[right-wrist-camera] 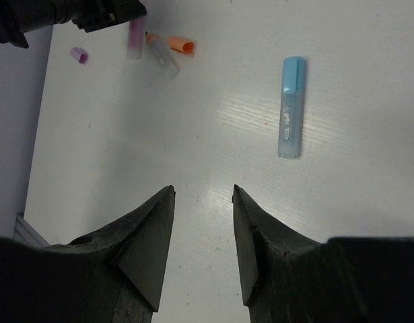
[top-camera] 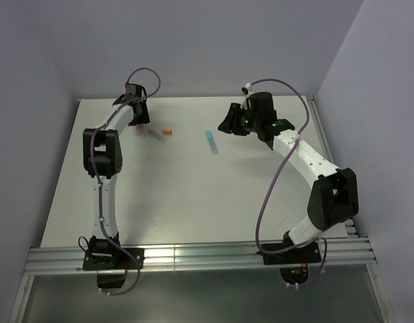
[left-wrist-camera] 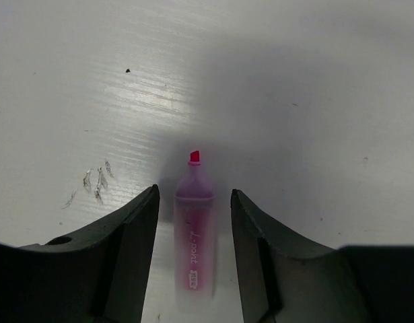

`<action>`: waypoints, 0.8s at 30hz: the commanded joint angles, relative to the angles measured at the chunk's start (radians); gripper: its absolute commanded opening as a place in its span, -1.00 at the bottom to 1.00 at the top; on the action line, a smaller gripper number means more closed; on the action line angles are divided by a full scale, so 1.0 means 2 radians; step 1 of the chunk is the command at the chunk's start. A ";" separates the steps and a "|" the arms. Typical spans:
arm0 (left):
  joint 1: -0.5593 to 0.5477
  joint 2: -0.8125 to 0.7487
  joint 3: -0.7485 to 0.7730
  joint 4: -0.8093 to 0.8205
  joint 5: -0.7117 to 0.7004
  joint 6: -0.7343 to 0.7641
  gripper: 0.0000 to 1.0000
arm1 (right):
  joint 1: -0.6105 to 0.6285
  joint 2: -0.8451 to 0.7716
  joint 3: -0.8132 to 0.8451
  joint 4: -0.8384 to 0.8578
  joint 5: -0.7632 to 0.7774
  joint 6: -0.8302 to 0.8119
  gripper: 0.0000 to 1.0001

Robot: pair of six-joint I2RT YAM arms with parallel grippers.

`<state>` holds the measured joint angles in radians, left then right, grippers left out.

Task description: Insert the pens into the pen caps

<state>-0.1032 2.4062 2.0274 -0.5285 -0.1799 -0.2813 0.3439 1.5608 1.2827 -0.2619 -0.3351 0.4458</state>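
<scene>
the pink pen (left-wrist-camera: 194,256) lies on the table, straddled by the open left gripper (left-wrist-camera: 194,190), a gap showing each side. the barrel is to be clamped squarely at mid-length, the bare tip left free for the pink cap (right-wrist-camera: 79,55) lying nearby. the right gripper (right-wrist-camera: 203,190) is held open, empty.

The pink pen (left-wrist-camera: 194,242) sits between my left fingers (left-wrist-camera: 136,256), its back end blurred near the bottom edge — that edge cuts my fingers off too. From above, my left gripper (top-camera: 141,125) covers only one end of that pen. From my right wrist the clear pen (right-wrist-camera: 163,62) is a blur, and the pink one's far end hides behind the left gripper.
</scene>
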 commanded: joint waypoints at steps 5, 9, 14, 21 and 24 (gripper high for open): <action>0.000 0.013 0.024 -0.013 -0.001 0.010 0.02 | -0.004 -0.004 -0.001 0.024 -0.012 0.000 -0.04; 0.000 0.013 0.024 -0.015 0.000 0.012 -0.04 | -0.004 -0.006 -0.005 0.026 -0.014 0.001 -0.04; 0.000 0.017 0.021 -0.019 -0.001 0.010 -0.51 | -0.004 -0.007 -0.006 0.027 -0.020 0.001 -0.04; 0.000 -0.012 -0.003 -0.010 -0.002 -0.011 -0.99 | -0.004 -0.007 -0.008 0.034 -0.041 0.004 -0.04; 0.000 -0.043 -0.013 -0.009 0.002 -0.027 -0.99 | -0.003 -0.007 -0.009 0.042 -0.059 0.008 -0.04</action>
<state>-0.1032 2.4119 2.0262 -0.5426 -0.1818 -0.2932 0.3435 1.5608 1.2751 -0.2287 -0.4049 0.4545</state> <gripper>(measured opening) 0.299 0.480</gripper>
